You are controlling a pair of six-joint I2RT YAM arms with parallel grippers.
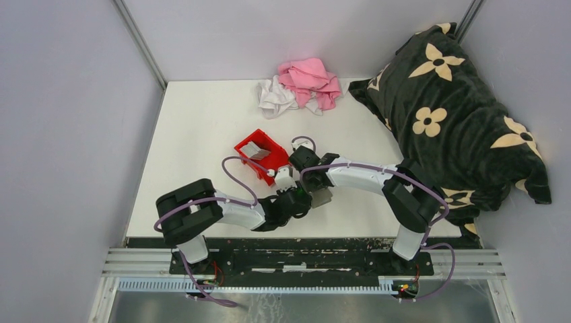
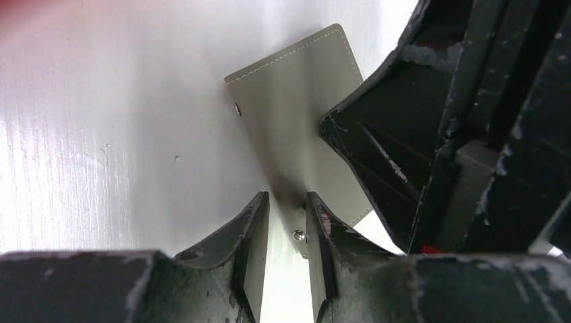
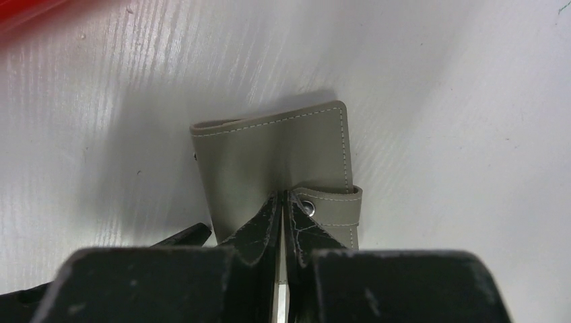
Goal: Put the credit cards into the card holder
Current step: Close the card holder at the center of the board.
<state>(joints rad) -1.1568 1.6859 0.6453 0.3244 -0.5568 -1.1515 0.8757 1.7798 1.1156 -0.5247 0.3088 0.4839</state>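
robot test cell in a lab, plain grey walls (image 1: pixel 67 101), white table (image 1: pixel 195 134), aluminium mounting rail (image 1: pixel 135 259)

Rt wrist view: near end of the grey stitched folding card holder (image 3: pixel 269 151) is hidden behind the right pincer (image 3: pixel 283 200). The red plastic bin (image 3: pixel 17 8) is only a blurred strip, cut off at the top-left corner. Left wrist view: holder's rt side sits behind the right pincer's black body, btm end lost between the left pincer (image 2: pixel 287 215) fingers; bin is a red blur. Top view: holder mostly covered by both pincers; thin light grey cards (image 1: pixel 252 149) in bin too small to count.
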